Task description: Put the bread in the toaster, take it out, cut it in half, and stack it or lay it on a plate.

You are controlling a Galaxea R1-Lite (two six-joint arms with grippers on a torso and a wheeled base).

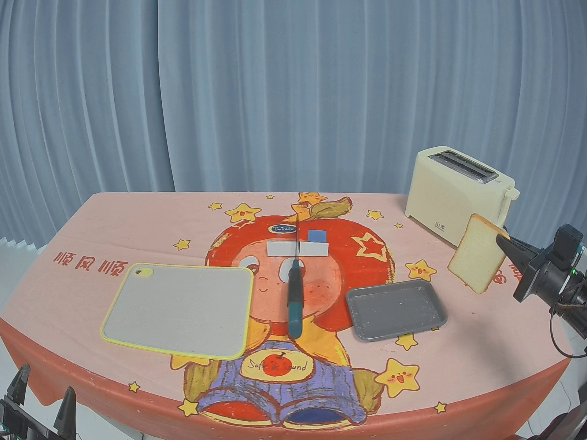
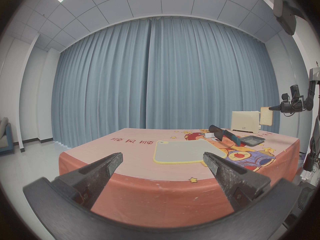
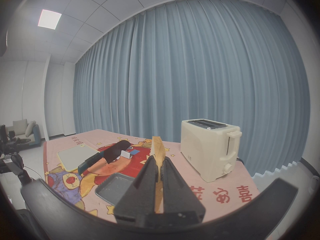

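**Bread held up beside toaster**

right claw [image 1: 502, 239] clamped on bread [image 1: 478, 253], lifted near the table [image 1: 122, 227] right edge, just in front of toaster [image 1: 455, 194]. Toaster slots uncovered on top. left claw [image 2: 162, 155] spread apart, off the near-left edge.

The black right gripper [image 1: 504, 242] clamps a white, tan-crusted bread slice [image 1: 476, 256]. The slice is tilted above the right edge of the pink cartoon-printed table [image 1: 122, 227], just in front of the cream two-slot toaster [image 1: 455, 192] at the far right corner. Grey metal tray [image 1: 396, 308]: right of centre. Teal-handled knife [image 1: 295, 288]: centre. Grey, yellow-rimmed cutting board [image 1: 180, 308]: front left.
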